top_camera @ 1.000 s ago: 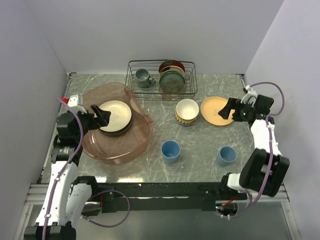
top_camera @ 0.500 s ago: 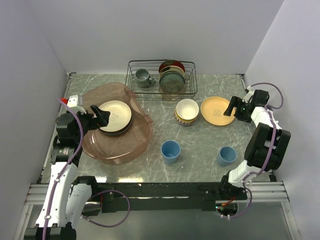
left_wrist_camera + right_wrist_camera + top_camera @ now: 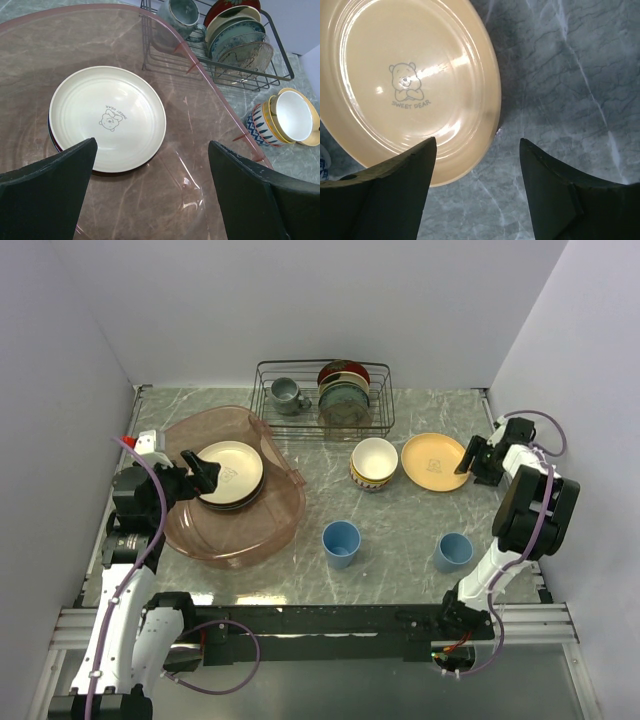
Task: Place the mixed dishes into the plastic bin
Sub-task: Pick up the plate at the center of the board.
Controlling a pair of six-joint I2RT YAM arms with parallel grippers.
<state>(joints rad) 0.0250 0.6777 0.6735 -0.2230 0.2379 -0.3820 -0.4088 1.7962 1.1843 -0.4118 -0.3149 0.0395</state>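
Observation:
The pinkish-brown plastic bin (image 3: 205,530) sits at the left and holds a stack of plates with a cream plate (image 3: 231,471) on top; it also shows in the left wrist view (image 3: 107,117). My left gripper (image 3: 205,472) is open above the bin's left side, empty. The yellow-orange plate (image 3: 433,461) lies flat on the table at the right; it also shows in the right wrist view (image 3: 407,80). My right gripper (image 3: 468,457) is open, its jaws straddling the plate's right rim. A cream bowl nested in a blue-patterned bowl (image 3: 374,462) stands beside the plate. Two light-blue cups (image 3: 341,542) (image 3: 453,551) stand nearer.
A black wire rack (image 3: 322,400) at the back holds a grey mug (image 3: 286,394) and upright dark plates (image 3: 344,392). Walls close in the left, right and back sides of the marble table.
My right gripper has come down to the yellow-orange plate's right rim. The left arm has not moved.

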